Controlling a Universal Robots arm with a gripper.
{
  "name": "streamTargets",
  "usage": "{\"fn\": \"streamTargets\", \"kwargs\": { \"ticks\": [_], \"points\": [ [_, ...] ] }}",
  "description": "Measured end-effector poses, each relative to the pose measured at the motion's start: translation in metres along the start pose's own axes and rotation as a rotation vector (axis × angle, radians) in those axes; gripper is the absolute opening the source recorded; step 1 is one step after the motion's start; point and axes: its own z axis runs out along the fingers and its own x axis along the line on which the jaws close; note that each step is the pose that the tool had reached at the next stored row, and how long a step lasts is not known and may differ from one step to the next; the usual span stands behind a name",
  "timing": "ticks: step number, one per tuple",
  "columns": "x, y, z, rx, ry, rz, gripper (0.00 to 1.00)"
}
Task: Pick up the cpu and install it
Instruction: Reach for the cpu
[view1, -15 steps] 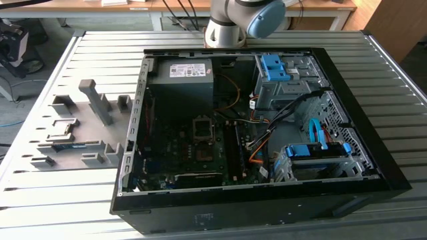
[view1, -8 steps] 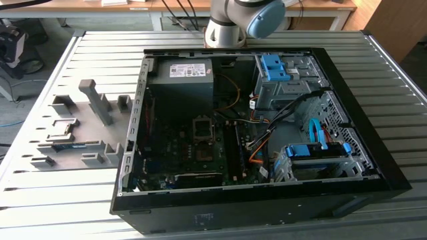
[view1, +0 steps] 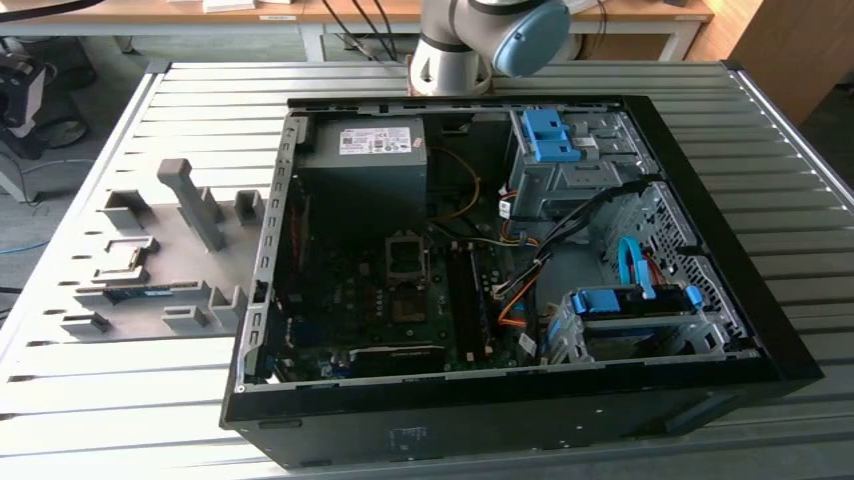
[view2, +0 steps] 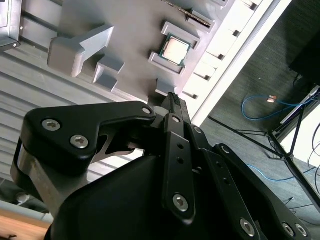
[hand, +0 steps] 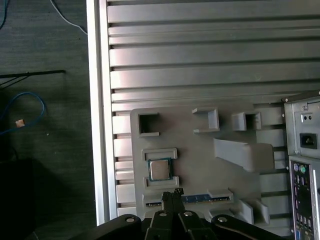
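Observation:
The cpu (hand: 159, 170) is a small square chip with a dull silvery face, lying flat in a square nest of the grey holder plate (hand: 200, 165) beside the computer case. It is also in the second wrist view, cpu (view2: 175, 49). My gripper (hand: 172, 193) hangs well above the plate, its black fingertips pressed together with nothing between them. In both wrist views the tips, gripper (view2: 173, 98), sit a short way off the chip, not touching it. The open computer case (view1: 694, 330) lies on the table with its motherboard socket (view1: 407, 272) showing.
The holder plate (view1: 147, 270) lies on the slatted metal table at the exterior view's left, with raised grey blocks (view1: 194, 200) and a narrow memory stick (hand: 200, 198). The table edge (hand: 97, 125) drops to a dark floor with cables. Inside the case are a power supply (view1: 367, 150), blue drive bays and wires.

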Motion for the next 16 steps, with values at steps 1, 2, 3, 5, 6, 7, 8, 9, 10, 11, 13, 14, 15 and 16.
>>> {"fn": "streamTargets", "kwargs": {
  "ticks": [1,2,3,5,6,7,8,9,10,11,13,14,15,16],
  "points": [
    [0.0007,-0.0001,0.0002,0.0,0.0,0.0,0.1],
    [0.0013,-0.0001,0.0004,0.0,0.0001,0.0,0.1],
    [0.002,-0.0002,0.0007,0.0,0.0001,0.0,0.1],
    [0.0032,-0.0003,0.0011,0.0,0.0,0.0,0.1],
    [0.0039,-0.0003,0.0014,0.0,0.0,0.0,0.1],
    [0.0044,-0.0004,0.0016,0.0,0.0,0.0,0.1],
    [0.005,-0.0005,0.0018,0.0,0.0,0.0,0.1],
    [0.0056,-0.0005,0.002,0.0,0.0001,0.0,0.1],
    [0.0062,-0.0006,0.0023,0.0,0.0,0.0,0.1],
    [0.0068,-0.0006,0.0025,0.0,0.0,0.0,0.1],
    [0.008,-0.0007,0.003,0.0,0.0,0.0,0.1],
    [0.0086,-0.0008,0.0034,0.0,0.0001,0.0,0.1],
    [0.0092,-0.0009,0.0038,-0.0001,-0.0001,0.0,0.1],
    [0.0097,-0.0009,0.0042,0.0,0.0,0.0,0.1]
  ]
}}
